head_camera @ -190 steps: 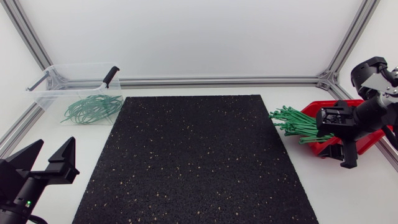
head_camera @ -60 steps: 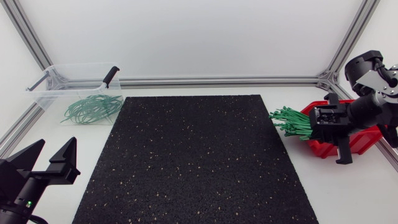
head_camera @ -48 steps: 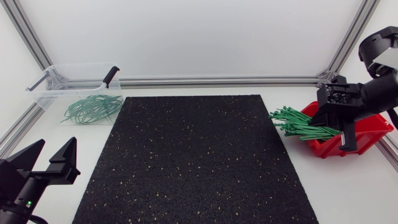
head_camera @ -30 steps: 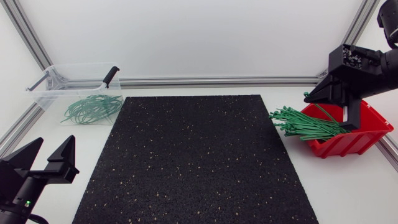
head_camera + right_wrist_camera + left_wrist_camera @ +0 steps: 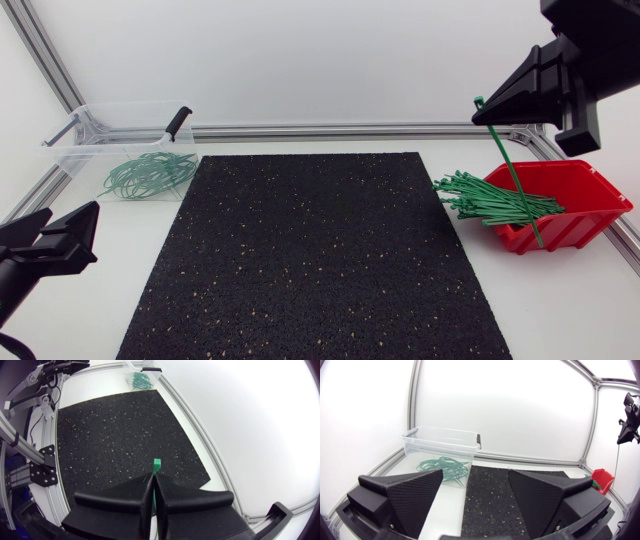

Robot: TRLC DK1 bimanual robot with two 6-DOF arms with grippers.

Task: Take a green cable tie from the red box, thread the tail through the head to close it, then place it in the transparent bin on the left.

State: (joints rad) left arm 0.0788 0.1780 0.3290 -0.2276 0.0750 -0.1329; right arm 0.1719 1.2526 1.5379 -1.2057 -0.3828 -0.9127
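The left hand (image 5: 475, 502) is held low, close over the near part of the table (image 5: 560, 310). Its two fingers are spread wide apart, and nothing is held between them. Ahead of this hand the black mat (image 5: 315, 255) is laid flat on the table. Farther ahead, and off to the hand's left side, the clear bin (image 5: 442, 442) is set beside the mat's far corner. A heap of green loops (image 5: 442, 466) is kept in the bin. A black handle (image 5: 177, 122) is leaned on the bin's rim.

The right hand (image 5: 485, 112) is held high up, well apart from the left hand. Its fingers are pressed tight together, and one green tie (image 5: 512, 170) is pinched between them. The tie's square head is poked out just past the fingertips. The long tail is hung down under the hand. Its low end is seen by the red box (image 5: 595, 190), but it cannot be told if the box is touched. The box is set on the table under the right hand, just beside the mat. A bunch of loose ties (image 5: 490, 200) is laid in the box. Their ends are stuck out over the box's open side, as far as the mat's edge.
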